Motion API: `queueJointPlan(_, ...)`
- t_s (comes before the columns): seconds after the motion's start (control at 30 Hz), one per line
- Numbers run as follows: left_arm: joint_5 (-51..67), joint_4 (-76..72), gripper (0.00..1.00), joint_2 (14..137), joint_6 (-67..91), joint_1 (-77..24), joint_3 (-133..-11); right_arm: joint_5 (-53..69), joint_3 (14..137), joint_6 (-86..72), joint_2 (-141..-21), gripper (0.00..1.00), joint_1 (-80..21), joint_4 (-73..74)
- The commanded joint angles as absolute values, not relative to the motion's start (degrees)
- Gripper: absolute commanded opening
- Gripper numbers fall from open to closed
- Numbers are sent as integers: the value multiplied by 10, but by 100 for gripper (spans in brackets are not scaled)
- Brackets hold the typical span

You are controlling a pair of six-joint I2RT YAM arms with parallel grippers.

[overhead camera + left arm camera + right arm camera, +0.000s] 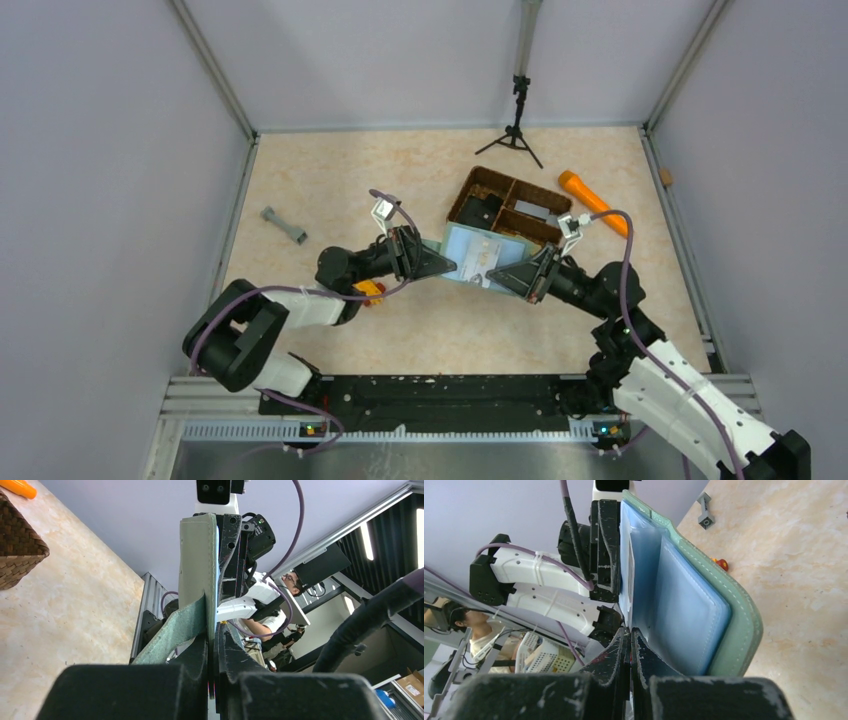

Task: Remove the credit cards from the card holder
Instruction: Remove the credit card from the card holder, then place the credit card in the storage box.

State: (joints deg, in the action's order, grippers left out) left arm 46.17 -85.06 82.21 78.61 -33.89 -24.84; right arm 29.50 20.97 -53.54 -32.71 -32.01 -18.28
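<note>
the card holder [478,262] is being held spread open over the worktop [340,160], just in front of the brown basket [462,195]. one edge is being pinched by the left tool [443,262], a card inside by the right tool [503,277]. pale blue sleeves are being exposed inside.

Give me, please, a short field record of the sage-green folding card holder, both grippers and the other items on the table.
card holder: sage-green, folding, open, pale blue inside facing up
left gripper: shut on the holder's left edge
right gripper: shut on a card in the holder
basket: brown, woven, divided, just behind the holder
other items: orange cylinder, grey dumbbell-shaped piece, black tripod
</note>
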Motion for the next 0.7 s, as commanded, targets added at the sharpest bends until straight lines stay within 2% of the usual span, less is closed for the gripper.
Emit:
queueJointPlan(0.0,467,-900,0,794,790,-325,-243,278,229,-501,-309,0,-316,-148)
queueJointPlan(0.1,472,-872,0,775,781,-309,-238,261,234,-489,-294,0,-316,-116)
queueJointPlan(0.2,469,-782,0,744,741,-292,-236,229,236,-480,-280,0,-316,-81)
queueJointPlan(0.37,421,-452,0,649,572,-281,-269,114,282,-422,-281,0,-316,45)
queueJointPlan(0.47,353,-248,0,595,466,-282,-311,62,337,-332,-304,0,-316,117)
queueJointPlan(0.67,269,-43,0,555,371,-282,-369,-47,459,-198,-426,0,-316,229)
